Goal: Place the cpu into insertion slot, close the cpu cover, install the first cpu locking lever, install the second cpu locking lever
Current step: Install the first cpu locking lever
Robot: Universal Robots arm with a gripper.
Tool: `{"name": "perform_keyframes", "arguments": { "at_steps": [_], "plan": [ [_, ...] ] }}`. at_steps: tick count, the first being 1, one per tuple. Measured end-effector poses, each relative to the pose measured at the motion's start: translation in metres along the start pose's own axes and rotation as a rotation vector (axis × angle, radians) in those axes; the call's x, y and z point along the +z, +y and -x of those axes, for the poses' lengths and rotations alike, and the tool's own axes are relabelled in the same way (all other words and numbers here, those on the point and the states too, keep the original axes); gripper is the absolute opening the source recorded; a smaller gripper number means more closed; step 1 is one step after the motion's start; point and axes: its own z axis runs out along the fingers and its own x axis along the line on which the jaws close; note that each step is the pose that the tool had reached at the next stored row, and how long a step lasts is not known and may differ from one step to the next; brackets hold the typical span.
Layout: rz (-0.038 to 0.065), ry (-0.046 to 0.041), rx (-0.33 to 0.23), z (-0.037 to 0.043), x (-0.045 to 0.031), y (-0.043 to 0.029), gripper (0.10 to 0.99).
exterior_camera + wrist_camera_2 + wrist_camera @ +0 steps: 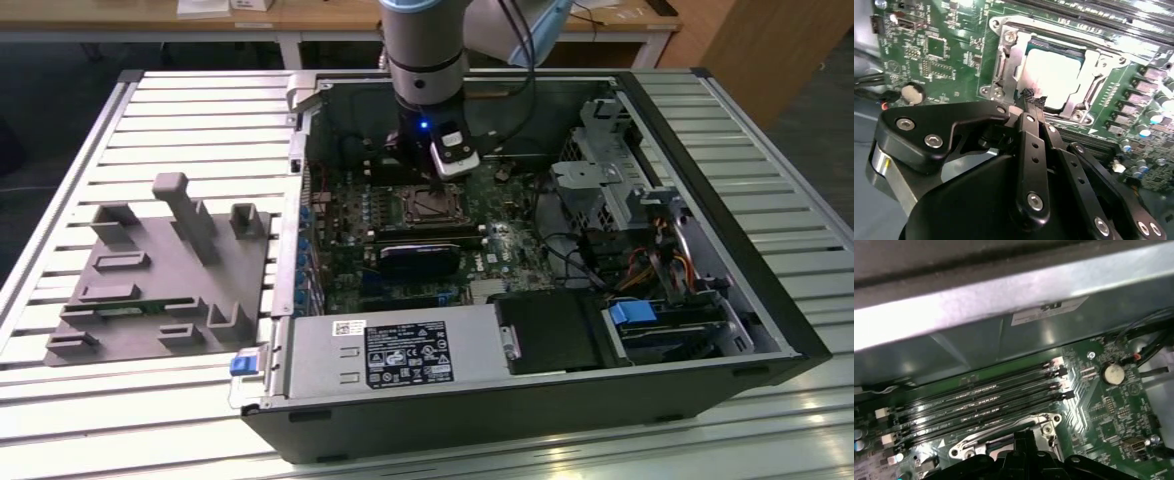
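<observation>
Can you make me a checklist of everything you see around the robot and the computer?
Surface: slatted metal table, open computer case lying on it.
Job's things: cpu sits in the insertion slot; cpu cover lies down around it.
Clutter: grey holder block on the exterior view's left.
Gripper: gripper shut, tips just above the cover's edge.
Cables: bundle inside the case.
Surroundings: wooden desks behind.
</observation>
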Motion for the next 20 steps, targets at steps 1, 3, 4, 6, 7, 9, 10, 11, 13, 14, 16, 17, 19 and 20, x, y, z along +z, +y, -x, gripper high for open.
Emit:
{"name": "perform_keyframes", "arguments": {
  "at_steps": [1,3,4,6,7,9,10,11,13,14,16,17,19,20],
  "plan": [
    [-0.005,0.0015,0.0,0.0001,0.0001,-0.0001,0.106],
    [-0.013,0.0028,-0.001,0.0005,0.0002,-0.0008,0.106],
    [-0.017,0.0034,-0.001,0.0008,0.0001,-0.0017,0.106],
    [-0.021,0.0054,-0.001,0.0017,0.0001,-0.0044,0.106],
    [-0.023,0.0066,-0.001,0.0022,0.0,-0.006,0.106],
    [-0.027,0.0093,-0.001,0.0032,-0.0002,-0.0092,0.106],
    [-0.029,0.0106,-0.002,0.0037,-0.0003,-0.0107,0.106],
    [-0.031,0.012,-0.002,0.0041,-0.0003,-0.012,0.106],
    [-0.037,0.0148,-0.002,0.0045,-0.0002,-0.0132,0.106],
    [-0.041,0.0157,-0.002,0.0045,-0.0002,-0.0133,0.106],
    [-0.045,0.0152,-0.002,0.0045,-0.0003,-0.0134,0.106],
    [-0.045,0.0152,-0.002,0.0045,-0.0003,-0.0134,0.106],
    [-0.045,0.0152,-0.002,0.0045,-0.0003,-0.0134,0.106],
    [-0.045,0.0151,-0.002,0.0045,-0.0003,-0.0134,0.106]
  ]
}}
